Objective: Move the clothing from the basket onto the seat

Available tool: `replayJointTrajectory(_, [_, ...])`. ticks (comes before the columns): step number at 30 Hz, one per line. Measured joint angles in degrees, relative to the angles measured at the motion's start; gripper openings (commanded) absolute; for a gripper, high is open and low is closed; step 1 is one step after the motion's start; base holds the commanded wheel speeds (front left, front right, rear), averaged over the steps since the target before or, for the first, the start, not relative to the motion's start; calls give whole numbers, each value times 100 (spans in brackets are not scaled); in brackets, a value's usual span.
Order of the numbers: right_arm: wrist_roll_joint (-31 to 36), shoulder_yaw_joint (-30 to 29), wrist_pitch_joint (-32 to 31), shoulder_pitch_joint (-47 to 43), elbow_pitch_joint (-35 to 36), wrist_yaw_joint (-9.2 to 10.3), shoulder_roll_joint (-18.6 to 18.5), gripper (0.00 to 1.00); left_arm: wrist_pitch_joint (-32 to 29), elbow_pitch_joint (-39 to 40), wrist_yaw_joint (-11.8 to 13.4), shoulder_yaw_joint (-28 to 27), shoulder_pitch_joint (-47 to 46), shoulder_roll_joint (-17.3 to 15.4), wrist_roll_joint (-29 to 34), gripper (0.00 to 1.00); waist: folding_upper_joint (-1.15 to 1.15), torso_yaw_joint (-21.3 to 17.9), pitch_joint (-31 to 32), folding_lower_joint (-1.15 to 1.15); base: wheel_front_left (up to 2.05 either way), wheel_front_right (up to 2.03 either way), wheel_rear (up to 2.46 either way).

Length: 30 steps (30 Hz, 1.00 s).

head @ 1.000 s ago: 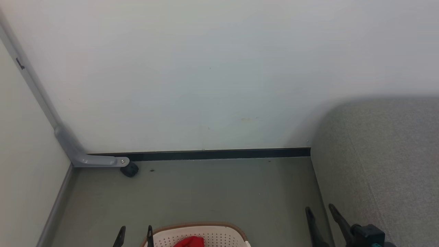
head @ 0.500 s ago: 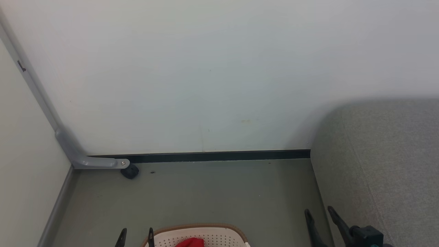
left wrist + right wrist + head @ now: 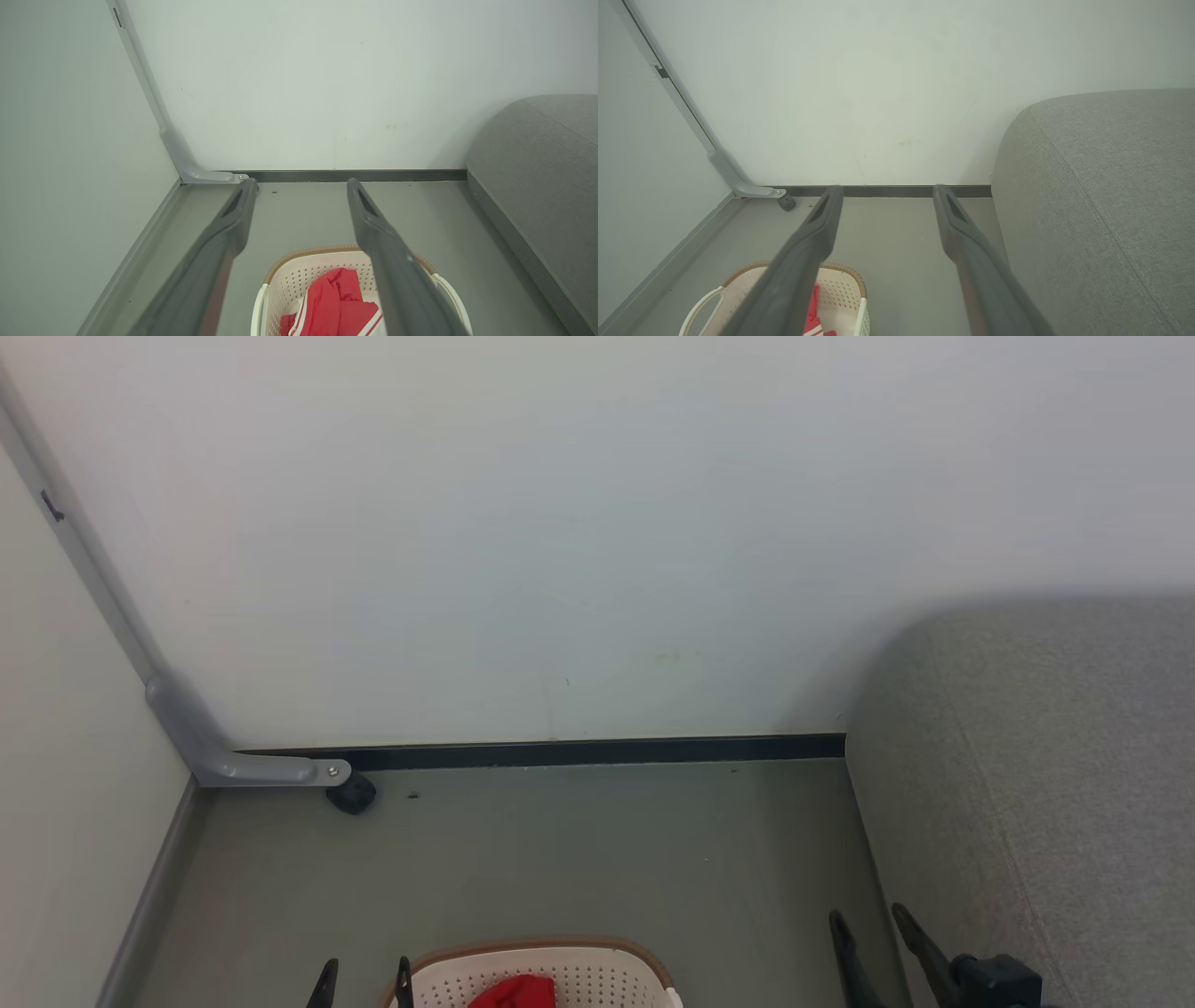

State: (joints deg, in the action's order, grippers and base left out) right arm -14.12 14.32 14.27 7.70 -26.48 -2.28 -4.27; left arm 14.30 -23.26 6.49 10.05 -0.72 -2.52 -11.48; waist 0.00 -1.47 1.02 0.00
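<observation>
A cream-white perforated basket (image 3: pixel 569 967) with a brown rim stands on the floor at the bottom centre of the head view, also in the left wrist view (image 3: pixel 299 275) and the right wrist view (image 3: pixel 843 289). Red clothing (image 3: pixel 513 992) with white stripes (image 3: pixel 338 303) lies inside it. The grey fabric seat (image 3: pixel 1055 784) fills the right side, with a seam across it (image 3: pixel 1106 214). My left gripper (image 3: pixel 364 973) is open just left of the basket, its fingers spread wide (image 3: pixel 301 184). My right gripper (image 3: pixel 865 918) is open between basket and seat (image 3: pixel 887 189), holding nothing.
A pale wall (image 3: pixel 560 523) with a dark skirting strip (image 3: pixel 597 751) closes the space ahead. A second wall (image 3: pixel 65 784) runs along the left. A grey metal bracket with a black caster (image 3: pixel 352 795) sits in the corner. Grey-green floor (image 3: pixel 579 849) lies beyond the basket.
The head view has shifted slightly up and down; the grippers, basket and clothing keep their places relative to each other.
</observation>
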Motion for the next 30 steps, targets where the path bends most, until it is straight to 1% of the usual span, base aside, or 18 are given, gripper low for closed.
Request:
replayJointTrajectory(2, [0, 3, 0, -1, -38, 0, 9, 100, 0, -1, -2, -23, 1, -2, -1, 100, 0, -16, -36, 0, 0, 0, 0])
replayJointTrajectory(7, [0, -23, 0, -9, -67, 35, 27, 100, 0, 15, -102, -25, 9, -35, 0, 100, 0, -86, -178, 0, 0, 0, 0])
replayJointTrajectory(10, [0, -130, 0, -48, -62, 134, 18, 100, 0, 54, -153, 29, 3, -53, 7, 100, 0, -132, -326, 0, 0, 0, 0])
replayJointTrajectory(19, [1, -293, 0, -143, 0, 285, -53, 100, 0, 38, -321, 133, -196, -229, 120, 100, 0, -315, -953, 0, 0, 0, 0])
replayJointTrajectory(25, [4, -320, 0, -125, 148, 288, -49, 100, 0, -255, -461, 238, -482, -455, 268, 100, 0, -506, -1423, 1, 0, 0, 0])
replayJointTrajectory(30, [98, -221, 0, -7, 500, 283, -34, 100, -10, -750, -653, 405, -1074, -659, 515, 100, 1, -781, -2085, 1, 0, 0, 0])
